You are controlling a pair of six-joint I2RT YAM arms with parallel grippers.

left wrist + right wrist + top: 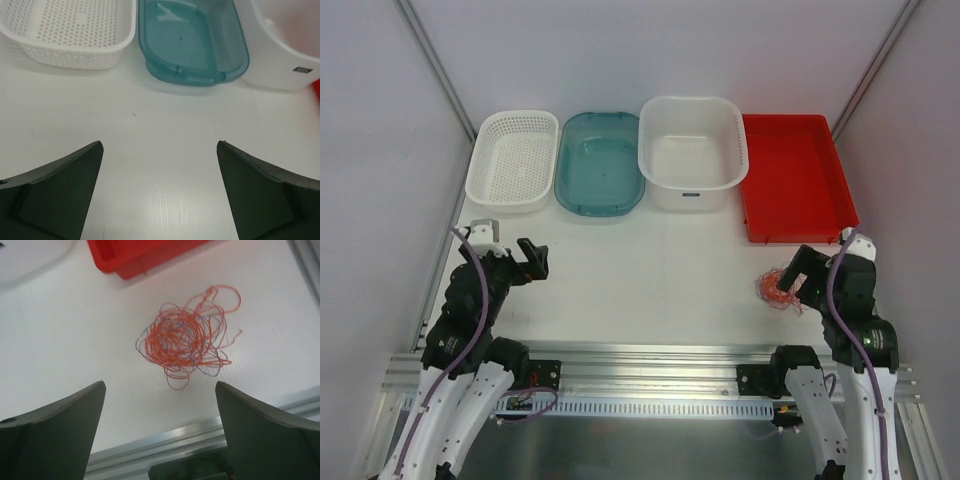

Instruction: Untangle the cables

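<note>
Nearest the arms, the left gripper (533, 258) is held wide open over the table (650, 280), and nothing is gripped by it. The right gripper (160, 384) is likewise spread wide and holds nothing. Just beyond its fingertips the cables (182, 342) are seen: a small red-orange tangle with a few blue-violet strands, lying on the table in front of the red tray (798, 185). Farther back, a white perforated basket (513, 160), a teal tub (599, 163) and a white tub (692, 152) are lined up left of that tray.
</note>
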